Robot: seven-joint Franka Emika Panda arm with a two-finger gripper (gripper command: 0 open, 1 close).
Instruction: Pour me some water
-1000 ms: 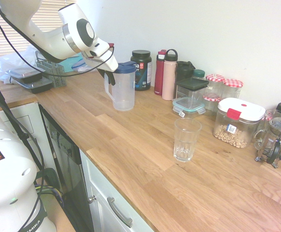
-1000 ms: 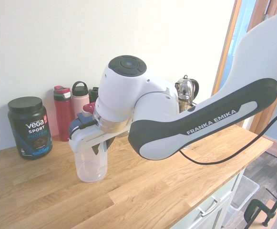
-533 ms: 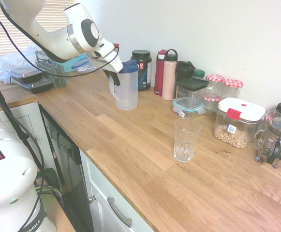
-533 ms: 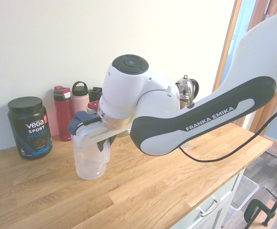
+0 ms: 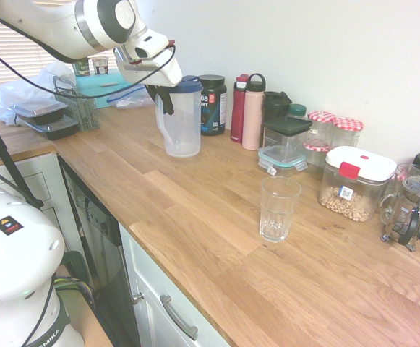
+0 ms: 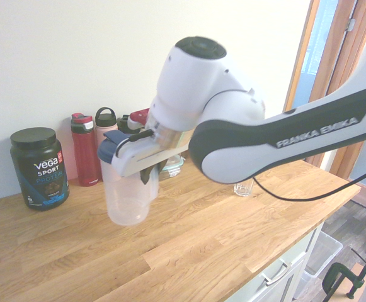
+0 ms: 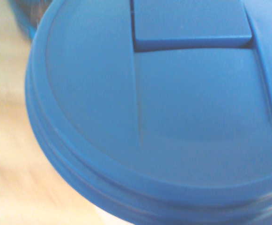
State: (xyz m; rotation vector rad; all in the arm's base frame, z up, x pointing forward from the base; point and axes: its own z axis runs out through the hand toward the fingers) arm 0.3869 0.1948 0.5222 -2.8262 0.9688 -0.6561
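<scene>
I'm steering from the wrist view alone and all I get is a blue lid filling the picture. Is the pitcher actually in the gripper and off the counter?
Observer: Yes. The gripper is shut on the handle of the pitcher, whose base hangs clear of the counter.
Operator: Where is the glass?
Observer: The glass stands upright and empty nearer the counter's front edge, apart from the jars.
Operator: Anything close to the pitcher?
Observer: A black tub and a red bottle stand just behind it by the wall.
</scene>
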